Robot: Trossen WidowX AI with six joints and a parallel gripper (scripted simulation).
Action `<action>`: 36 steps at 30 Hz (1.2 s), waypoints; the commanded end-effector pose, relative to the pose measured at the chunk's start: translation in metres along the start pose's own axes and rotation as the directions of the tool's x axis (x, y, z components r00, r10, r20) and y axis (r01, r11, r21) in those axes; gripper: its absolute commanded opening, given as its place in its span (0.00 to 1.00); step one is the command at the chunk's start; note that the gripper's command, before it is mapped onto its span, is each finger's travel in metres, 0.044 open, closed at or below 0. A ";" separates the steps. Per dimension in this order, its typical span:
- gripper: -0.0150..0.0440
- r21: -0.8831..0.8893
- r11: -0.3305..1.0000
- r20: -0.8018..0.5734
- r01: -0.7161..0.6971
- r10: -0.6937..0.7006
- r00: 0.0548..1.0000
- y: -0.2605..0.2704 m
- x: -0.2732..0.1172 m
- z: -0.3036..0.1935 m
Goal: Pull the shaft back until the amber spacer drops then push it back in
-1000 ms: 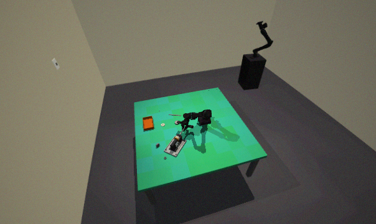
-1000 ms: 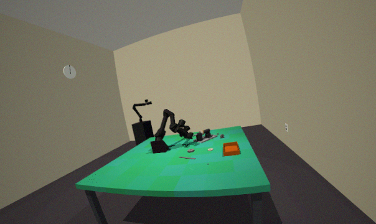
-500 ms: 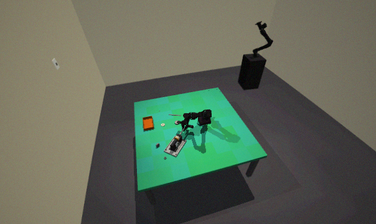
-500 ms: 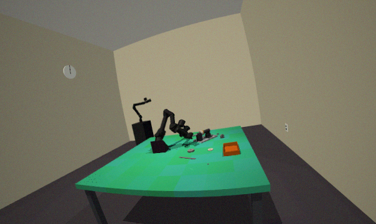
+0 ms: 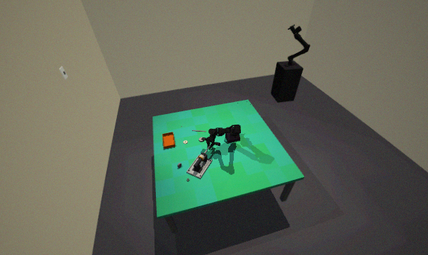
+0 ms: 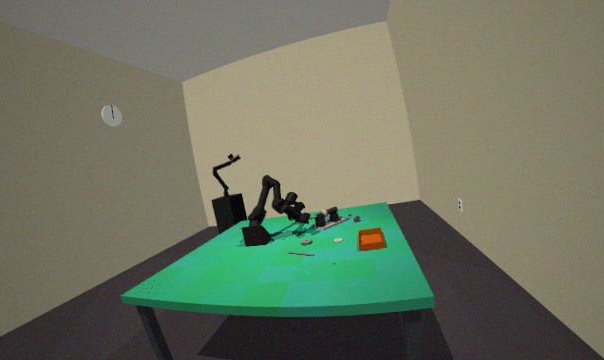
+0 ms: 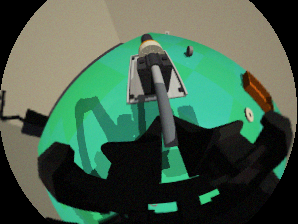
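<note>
My gripper (image 5: 212, 144) (image 6: 308, 219) (image 7: 164, 117) is shut on the near end of the grey shaft (image 7: 161, 92). The shaft runs through a dark near support (image 7: 147, 75) (image 6: 320, 220) on a pale base plate (image 5: 204, 173) (image 7: 178, 90). The big dark housing block (image 5: 198, 166) (image 6: 334, 215) (image 7: 146, 37) stands at the far end. An amber band (image 5: 201, 156) (image 7: 150, 42) shows between support and housing, against the housing side, with a pale spacer (image 7: 151, 49) nearer me. The support hides the spacers' lower parts and the shaft's far tip is hidden.
An orange tray (image 5: 169, 140) (image 6: 371, 239) (image 7: 257, 91), a pale disc (image 5: 185, 142) (image 6: 338, 240) (image 7: 249, 115), a grey disc (image 6: 307, 242) and a thin rod (image 5: 199, 131) (image 6: 301, 254) lie on the table. A small dark part (image 5: 179, 165) (image 6: 357, 219) (image 7: 189, 51) lies beside the plate.
</note>
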State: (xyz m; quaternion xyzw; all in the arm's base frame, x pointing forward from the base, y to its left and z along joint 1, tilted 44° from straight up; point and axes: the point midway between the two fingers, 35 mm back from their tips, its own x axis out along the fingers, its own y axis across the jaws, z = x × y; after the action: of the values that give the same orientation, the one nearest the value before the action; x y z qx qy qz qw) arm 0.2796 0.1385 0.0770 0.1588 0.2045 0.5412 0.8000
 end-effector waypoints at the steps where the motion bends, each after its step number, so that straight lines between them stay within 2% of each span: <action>1: 0.25 0.001 1.000 -0.003 -0.003 0.003 1.000 0.001 -0.001 -0.002; 36: 0.25 0.000 1.000 0.000 0.000 0.000 1.000 0.000 -0.003 -0.003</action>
State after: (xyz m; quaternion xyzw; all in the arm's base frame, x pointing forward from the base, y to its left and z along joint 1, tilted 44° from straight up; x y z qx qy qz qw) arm 0.2772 0.1359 0.0749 0.1587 0.2045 0.5412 0.8000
